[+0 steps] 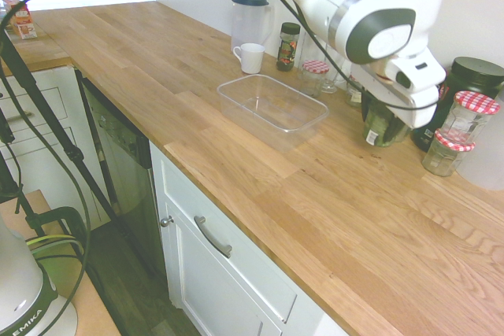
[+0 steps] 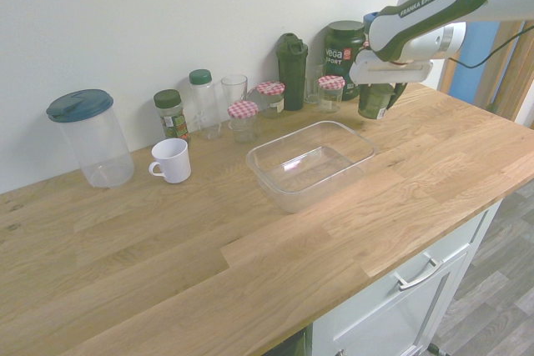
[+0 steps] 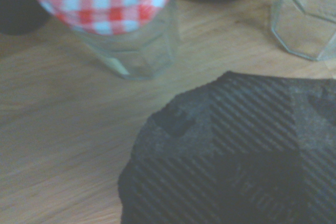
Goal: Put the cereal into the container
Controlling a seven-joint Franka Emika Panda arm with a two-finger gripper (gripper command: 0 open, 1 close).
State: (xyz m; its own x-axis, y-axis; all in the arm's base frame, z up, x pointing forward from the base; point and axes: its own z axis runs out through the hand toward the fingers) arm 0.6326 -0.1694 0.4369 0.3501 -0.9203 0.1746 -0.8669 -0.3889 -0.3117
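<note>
From the first exterior view, my gripper is clamped on the cereal jar, its fingers pinching it from above near the lid. The jar's dark green contents and small white label show below my hand. It seems to hang just off the wooden countertop, though I cannot be sure of the gap here. Checkered-lid jars stand just beside it, and the clear plastic container lies empty, well apart toward the white mug.

From the second exterior view, the cereal jar hangs under my gripper, clear of the counter, near the back row of jars and the big black tub. The container sits in front of me, nearer the counter's edge. I judge the pick-up done and the carry in hand; next I must bring the jar over the container's rim without knocking its neighbours, then lower it inside.

In the wrist view, the jar's ribbed dark lid fills much of the frame, with a checkered-lid jar on the wood beyond.

The counter is oiled wood planks over white kitchen cabinets, against a pale wall.
</note>
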